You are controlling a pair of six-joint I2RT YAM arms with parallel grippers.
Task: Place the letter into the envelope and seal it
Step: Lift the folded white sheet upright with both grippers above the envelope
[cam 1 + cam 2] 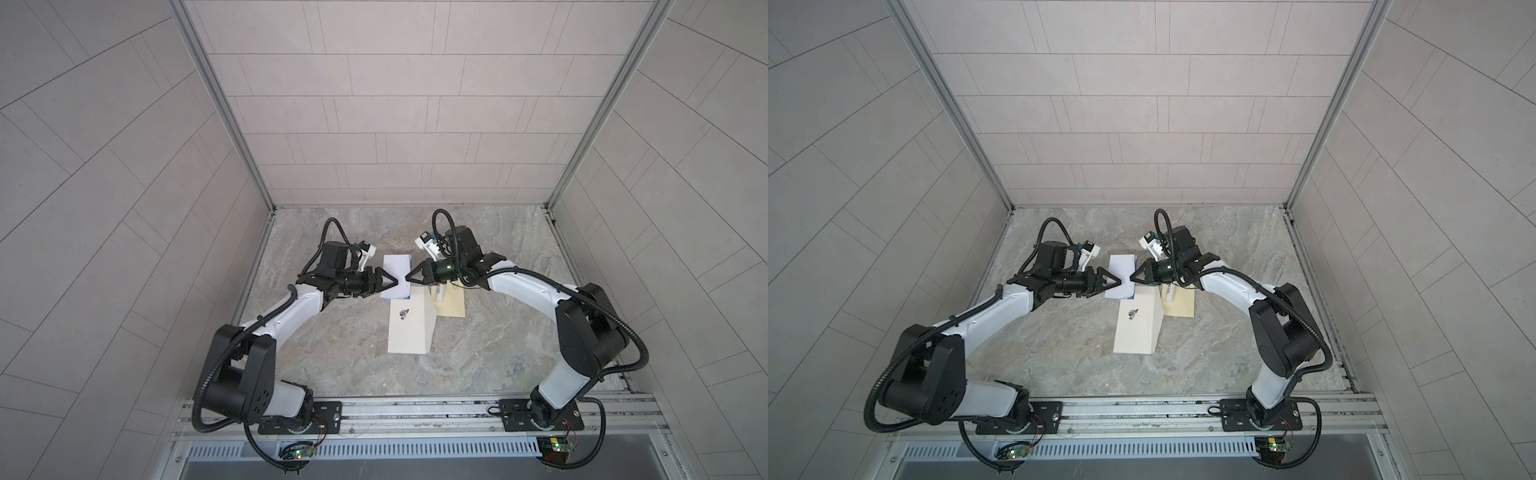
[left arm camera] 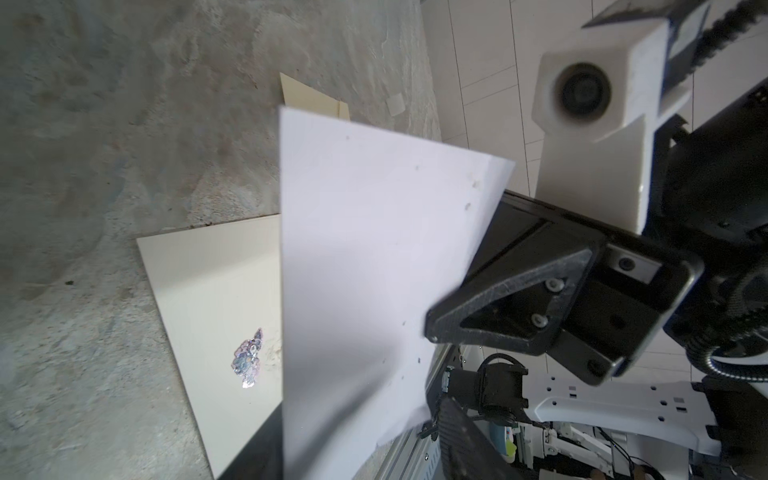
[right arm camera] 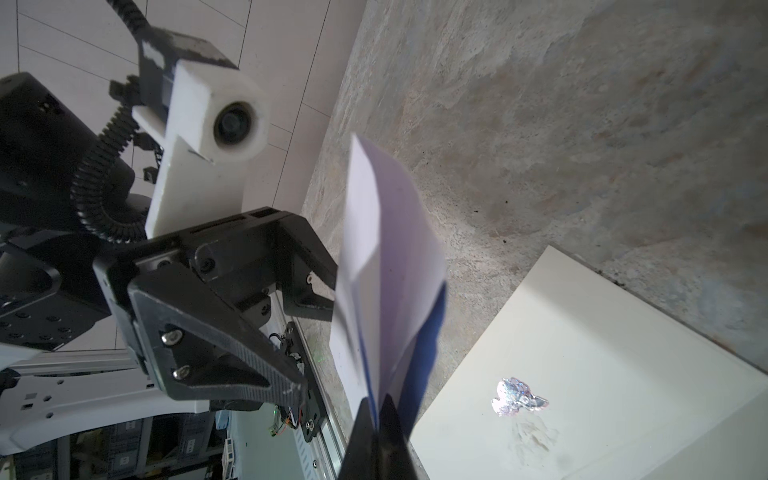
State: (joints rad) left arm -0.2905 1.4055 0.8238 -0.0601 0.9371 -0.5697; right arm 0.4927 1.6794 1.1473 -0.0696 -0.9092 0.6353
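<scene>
Nearest us, the envelope [image 1: 409,328] lies flat on the table [image 1: 478,353]. Just beyond, we hold the letter [image 1: 395,268] aloft: the right hand [image 1: 408,279] pinches it and the left hand [image 1: 397,282] is part-open around its edge. This is likely a regrasp; next we must line it up with the envelope's mouth.

Folded white letter [image 1: 395,268] aloft near the flat cream envelope [image 1: 409,334].

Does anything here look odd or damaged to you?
Yes. The envelope on the table has a scuffed, torn-looking patch beside its shiny sticker. The folded letter, pinched in the air by the right tool, has its layers splaying apart.
</scene>
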